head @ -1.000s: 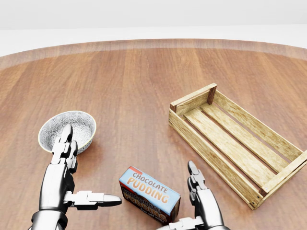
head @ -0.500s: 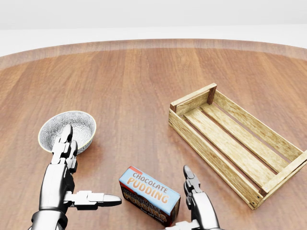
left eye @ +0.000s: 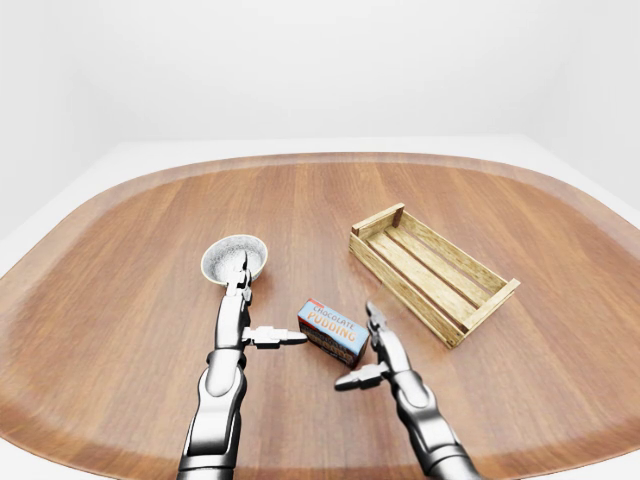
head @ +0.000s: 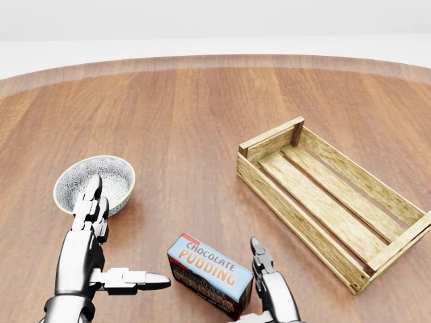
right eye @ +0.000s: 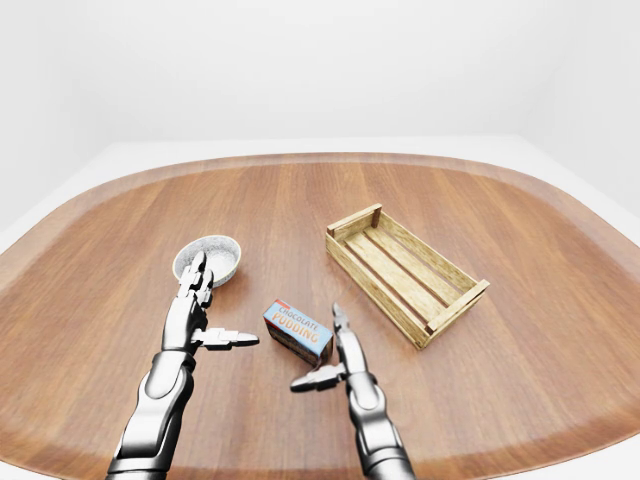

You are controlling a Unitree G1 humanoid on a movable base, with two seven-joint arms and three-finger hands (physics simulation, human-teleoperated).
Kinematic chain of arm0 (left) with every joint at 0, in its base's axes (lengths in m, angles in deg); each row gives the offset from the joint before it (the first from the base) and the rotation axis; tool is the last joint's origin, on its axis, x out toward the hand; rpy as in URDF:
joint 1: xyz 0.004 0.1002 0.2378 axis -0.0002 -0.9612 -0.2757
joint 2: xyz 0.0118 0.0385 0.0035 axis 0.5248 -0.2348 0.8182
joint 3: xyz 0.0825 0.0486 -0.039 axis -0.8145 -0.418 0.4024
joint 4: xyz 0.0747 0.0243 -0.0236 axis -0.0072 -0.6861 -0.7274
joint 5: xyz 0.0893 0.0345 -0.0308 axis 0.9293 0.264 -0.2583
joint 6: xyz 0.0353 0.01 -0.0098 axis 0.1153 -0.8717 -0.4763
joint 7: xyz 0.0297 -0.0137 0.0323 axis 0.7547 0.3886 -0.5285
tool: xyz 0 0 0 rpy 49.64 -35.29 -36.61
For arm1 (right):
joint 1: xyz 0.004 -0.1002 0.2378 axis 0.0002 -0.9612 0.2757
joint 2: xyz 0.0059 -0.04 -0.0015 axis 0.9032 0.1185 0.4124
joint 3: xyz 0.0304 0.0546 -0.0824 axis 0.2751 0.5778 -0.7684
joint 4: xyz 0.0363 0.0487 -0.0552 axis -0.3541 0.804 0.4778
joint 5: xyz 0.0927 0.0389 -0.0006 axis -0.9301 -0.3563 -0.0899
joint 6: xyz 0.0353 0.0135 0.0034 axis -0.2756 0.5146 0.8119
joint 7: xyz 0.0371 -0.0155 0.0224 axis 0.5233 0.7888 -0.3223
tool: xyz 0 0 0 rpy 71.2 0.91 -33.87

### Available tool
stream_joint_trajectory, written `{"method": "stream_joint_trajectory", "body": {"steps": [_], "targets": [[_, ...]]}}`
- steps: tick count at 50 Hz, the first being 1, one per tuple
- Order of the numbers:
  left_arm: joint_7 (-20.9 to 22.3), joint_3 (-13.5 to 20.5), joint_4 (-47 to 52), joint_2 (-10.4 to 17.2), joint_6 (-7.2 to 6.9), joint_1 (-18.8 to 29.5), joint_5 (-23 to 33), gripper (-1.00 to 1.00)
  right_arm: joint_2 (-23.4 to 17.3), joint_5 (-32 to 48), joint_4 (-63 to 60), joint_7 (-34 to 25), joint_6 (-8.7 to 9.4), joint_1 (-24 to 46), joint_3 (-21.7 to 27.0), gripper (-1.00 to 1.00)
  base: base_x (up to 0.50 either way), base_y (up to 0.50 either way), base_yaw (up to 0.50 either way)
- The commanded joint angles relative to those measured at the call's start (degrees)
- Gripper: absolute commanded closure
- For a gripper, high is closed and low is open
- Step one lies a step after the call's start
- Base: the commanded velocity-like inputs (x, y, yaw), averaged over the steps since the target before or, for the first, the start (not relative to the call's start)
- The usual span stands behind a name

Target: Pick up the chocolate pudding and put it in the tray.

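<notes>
Since 1 second ago the right hand [left eye: 372, 352] has slid leftward in the head view, so its raised fingers now stand just beside the right end of the chocolate pudding, a small blue-topped rectangular carton with dark sides [head: 209, 272]; whether they touch it cannot be told. That hand is spread, not clenched, with 1 finger jutting out sideways toward the left. The left hand [head: 94, 252] has not shifted: it is also spread, 2 fingers pointing up toward the patterned grey-and-white ceramic bowl [head: 102, 180] and 1 finger pointing at the left end of the carton, a little short of it. The carton lies flat on the round-edged brown wooden table [left eye: 300, 210], close to its near edge and between the 2 hands. The slatted light wooden tray with low walls [head: 329, 200] sits on the table toward its right side, set at an angle and apart from the carton.
</notes>
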Motion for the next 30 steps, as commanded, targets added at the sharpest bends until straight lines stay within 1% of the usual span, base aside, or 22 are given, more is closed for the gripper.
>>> {"method": "stream_joint_trajectory", "body": {"steps": [1, 5, 6, 7, 8, 9, 22, 30], "targets": [[0.2, 0.1, -0.2, 0.0, -0.36, 0.1, -0.4, -1.0, 0.2, 0.5, 3.6, 0.6, 0.0, 1.8, 0.3, -1.0, 0.0, 0.0, 0.0], [0.2, 0.1, -0.2, 0.0, -0.36, 0.1, -0.4, -1.0, 0.3, 0.6, 3.8, 0.6, 0.0, 1.8, 0.3, -1.0, 0.0, 0.0, 0.0], [0.2, 0.1, -0.2, 0.0, -0.37, 0.1, -0.4, -1.0, 0.3, 0.8, 4.2, 0.6, 0.0, 1.8, 0.2, -0.58, 0.0, 0.0, 0.0], [0.2, 0.1, -0.2, 0.0, -0.38, 0.1, -0.4, -1.0, 0.3, 0.8, 4.1, 0.6, 0.0, 1.6, 0.1, 0.32, 0.0, 0.0, 0.0], [0.2, 0.1, -0.2, 0.0, -0.39, 0.1, -0.4, -1.0, 0.3, 0.8, 4.0, 0.5, 0.0, 1.6, 0.1, 0.85, 0.0, 0.0, 0.0], [0.2, 0.1, -0.2, 0.0, -0.37, 0.1, -0.4, -1.0, 0.3, 0.8, 3.9, 0.5, 0.0, 1.5, 0.1, 1.0, 0.0, 0.0, 0.0], [0.2, 0.1, -0.2, 0.0, -0.33, 0.1, -0.4, -1.0, 0.4, 0.7, 3.8, 0.2, 0.0, 1.4, 0.1, 1.0, 0.0, 0.0, 0.0], [0.2, 0.1, -0.2, 0.0, -0.38, 0.1, -0.4, -1.0, 0.3, 0.5, 1.1, -0.1, 0.0, 0.3, -0.1, 1.0, 0.0, 0.0, 0.0]]}}
